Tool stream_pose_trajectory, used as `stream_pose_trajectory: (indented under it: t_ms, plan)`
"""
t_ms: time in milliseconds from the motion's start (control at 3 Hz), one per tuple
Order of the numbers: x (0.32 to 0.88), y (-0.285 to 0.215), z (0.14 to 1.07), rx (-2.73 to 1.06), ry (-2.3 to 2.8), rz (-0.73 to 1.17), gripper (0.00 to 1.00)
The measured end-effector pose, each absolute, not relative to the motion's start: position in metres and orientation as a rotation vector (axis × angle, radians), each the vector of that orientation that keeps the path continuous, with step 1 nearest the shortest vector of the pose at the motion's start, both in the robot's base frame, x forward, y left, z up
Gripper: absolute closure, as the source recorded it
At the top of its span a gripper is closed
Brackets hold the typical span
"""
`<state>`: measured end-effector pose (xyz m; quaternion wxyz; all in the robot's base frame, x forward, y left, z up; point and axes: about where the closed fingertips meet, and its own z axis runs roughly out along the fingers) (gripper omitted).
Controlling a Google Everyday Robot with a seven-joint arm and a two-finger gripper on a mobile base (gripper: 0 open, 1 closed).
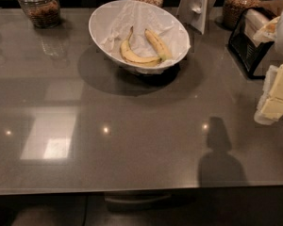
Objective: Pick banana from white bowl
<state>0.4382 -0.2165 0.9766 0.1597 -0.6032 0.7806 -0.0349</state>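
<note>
On the far left of the counter [132,140] stands a glass jar [39,6], well apart from the work. Next comes the white bowl [104,20], set toward the back and tilted so its open face shows. It is lined with crumpled paper [132,18], and two bananas lie on that. The curved banana [134,56] hugs the lower rim. The straighter banana [156,44] rests just beside it, their lower ends nearly meeting. Both are yellow with darker tips and some brown flecks, and look ripe and easily bruised.

Further right are a white card [196,6], another jar [240,6] and a black rack [247,51]. The gripper [276,100] hangs at the right edge, well apart from the bowl. It is fully open, and no banana is in it.

The step in hand looks like the approach. The next move calls for travelling left over the rim and coming down on one banana without snagging the paper.
</note>
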Motion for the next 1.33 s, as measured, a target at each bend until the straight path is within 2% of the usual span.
stream_pose_trajectory:
  t_ms: [667,1333]
  plan:
    - [0.444,-0.209,0.981,-1.721,2.183,-0.079,0.0]
    - [0.503,-0.147,0.99,-1.641,1.963,0.2,0.0]
